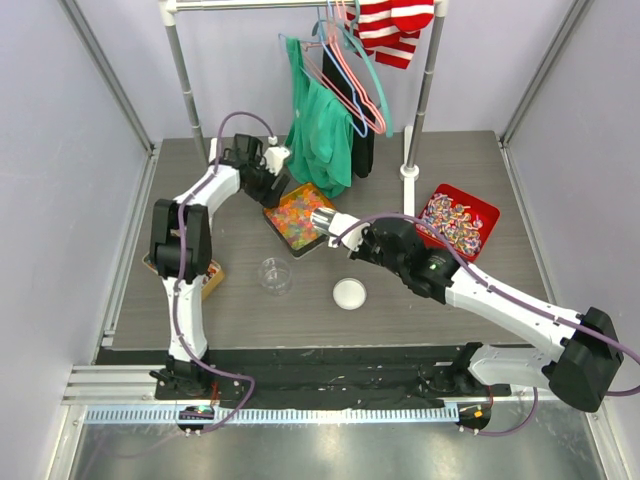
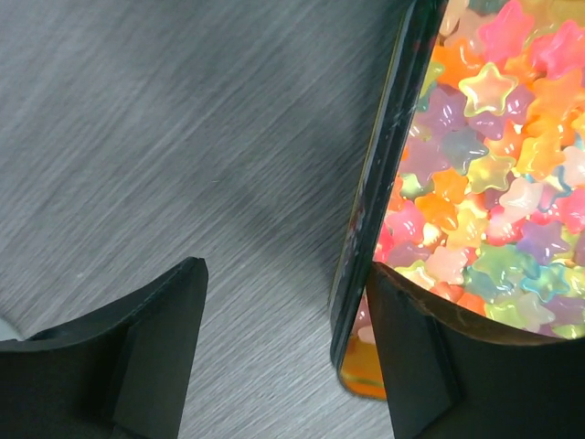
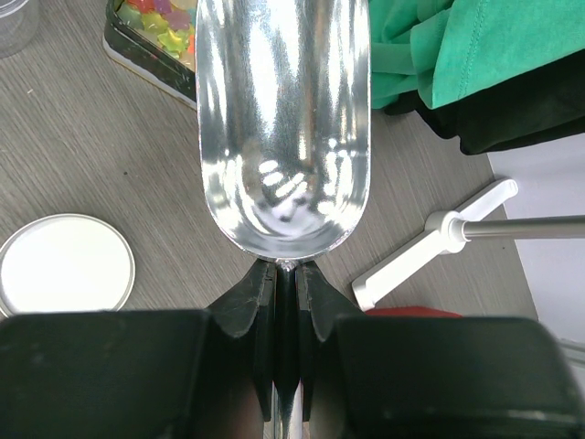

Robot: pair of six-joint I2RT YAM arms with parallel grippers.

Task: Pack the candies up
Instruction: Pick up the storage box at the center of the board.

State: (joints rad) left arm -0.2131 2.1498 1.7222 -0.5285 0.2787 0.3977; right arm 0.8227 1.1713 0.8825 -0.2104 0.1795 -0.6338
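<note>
The candies [image 1: 296,217] are tiny bright star-shaped pieces filling a dark rectangular tin [image 1: 272,218] at mid-table. In the left wrist view the candies [image 2: 484,155] lie behind the tin wall [image 2: 379,174]. My left gripper [image 1: 272,190] [image 2: 285,270] is open and straddles that wall, with one finger over the candies and the other over the table outside. My right gripper [image 1: 352,235] [image 3: 286,274] is shut on the handle of an empty metal scoop [image 1: 323,221] [image 3: 285,128]. The scoop's mouth is at the tin's near right corner [image 3: 151,46].
A clear cup [image 1: 275,275] [image 3: 14,23] and a white lid [image 1: 349,293] [image 3: 64,265] sit in front of the tin. A red tray [image 1: 482,212] of wrapped candies is at the right. A clothes rack with a green garment [image 1: 318,135] [image 3: 457,46] stands behind, its white foot [image 3: 430,247] nearby.
</note>
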